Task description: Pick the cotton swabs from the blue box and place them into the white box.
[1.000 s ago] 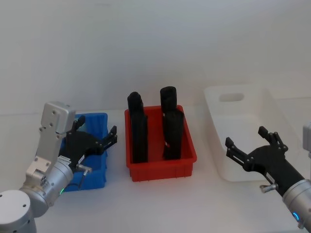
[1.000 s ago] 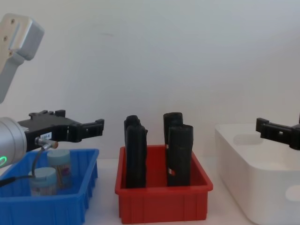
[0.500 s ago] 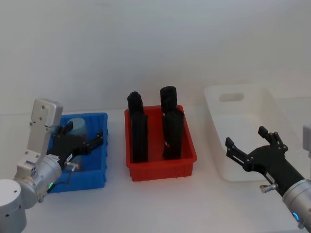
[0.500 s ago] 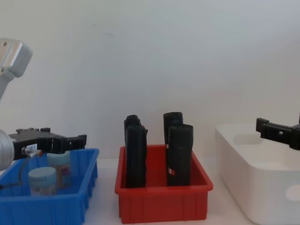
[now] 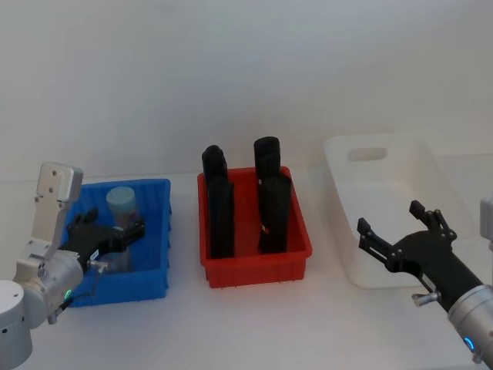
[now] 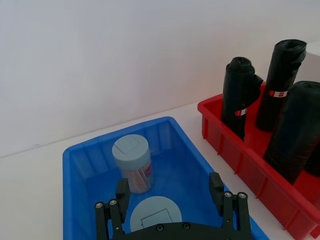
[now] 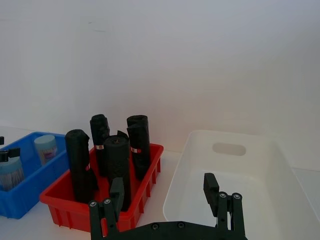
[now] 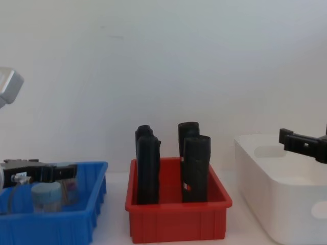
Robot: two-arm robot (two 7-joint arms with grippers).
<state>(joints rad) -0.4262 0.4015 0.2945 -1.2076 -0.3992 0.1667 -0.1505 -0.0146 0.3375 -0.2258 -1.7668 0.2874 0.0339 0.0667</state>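
Two cotton swabs tubs with pale blue lids stand in the blue box [image 6: 80,165]: a far one [image 6: 132,161] and a near one [image 6: 155,216]. My left gripper [image 6: 169,190] is open and hangs low over the box, with the near tub's lid just below and between its fingers, not touching. In the head view the left gripper [image 5: 115,233] sits in front of the far tub [image 5: 122,202]. From the chest it [image 8: 51,172] hovers just above the near tub [image 8: 46,196]. My right gripper [image 5: 389,218] stays open over the near edge of the white box [image 5: 350,262].
A red bin [image 5: 254,266] holding several tall black upright rolls of garbage bags [image 5: 221,208] stands between the blue box [image 5: 158,231] and the white box. The white box's floor [image 7: 240,190] is bare. A plain wall rises behind the table.
My left gripper has drawn back to the left and come down, from above the blue box's right side to low over the near tub. The right arm has not moved.
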